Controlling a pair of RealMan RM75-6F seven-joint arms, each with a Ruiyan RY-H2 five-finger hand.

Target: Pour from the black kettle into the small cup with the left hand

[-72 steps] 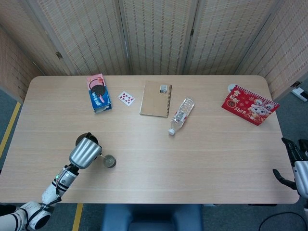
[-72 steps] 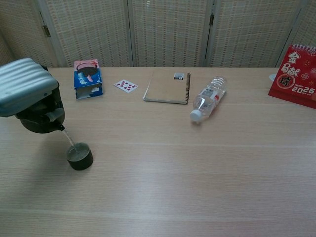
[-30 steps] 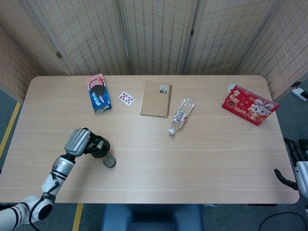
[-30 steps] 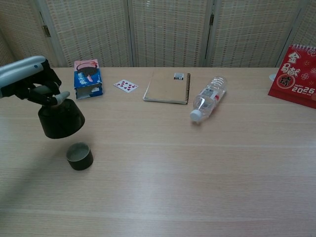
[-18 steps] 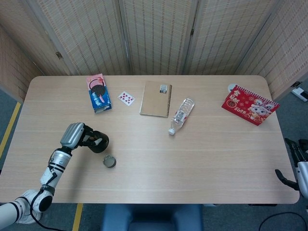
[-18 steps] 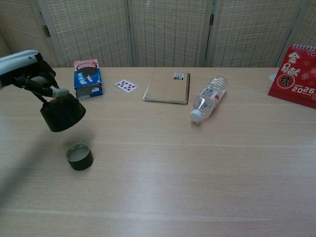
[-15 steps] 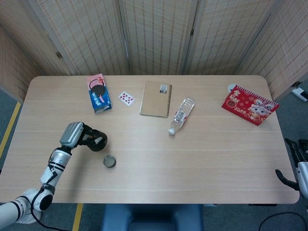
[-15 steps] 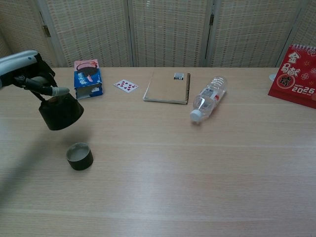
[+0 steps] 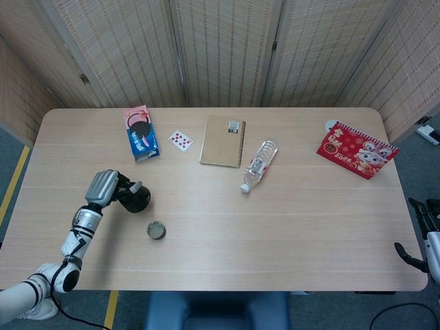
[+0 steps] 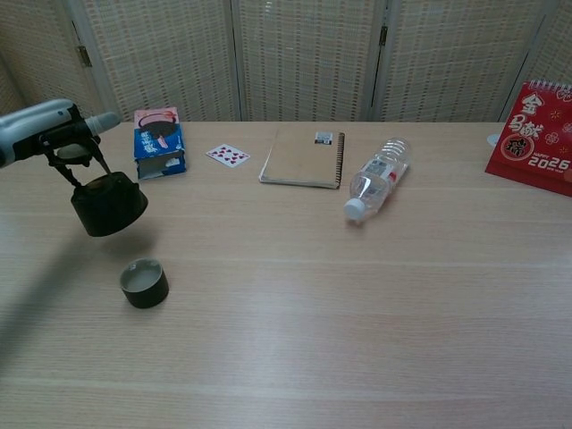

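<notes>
Chest view operator: Reference landmark is the small cup [image 10: 144, 283], standing upright on the light wood-grain table [image 10: 357, 304]. Report the left hand.

Head view operator: The left hand [image 9: 103, 188] is up and left of the cup. Its fingers are curled round the handle of the black kettle [image 9: 135, 199]. In your view the black kettle [image 10: 108, 205] hangs from that handle, clear of the table top, behind and left of the cup, not touching it.

Chest view operator: Confirmed. Report the right hand.

Head view operator: The right hand [image 9: 424, 234] shows only at the frame edge, far right of the cup and beyond the table's right edge. Dark fingers are spread and nothing is visible in them.

Chest view operator: List other items on the surface.

Head view operator: Behind the cup: a snack packet [image 9: 139, 133], near the far edge. Behind and right of the cup: a playing card [image 9: 180, 139], then a brown spiral notebook [image 9: 223, 141], then a clear water bottle [image 9: 258, 165] lying on its side with its cap toward the near edge. Far right of the cup: a red calendar [image 9: 357, 150].

Chest view operator: Room surroundings?

Head view operator: Woven folding screens [image 9: 227, 48] stand behind the table. Grey floor with a yellow line [image 9: 14, 187] lies left of the table.
</notes>
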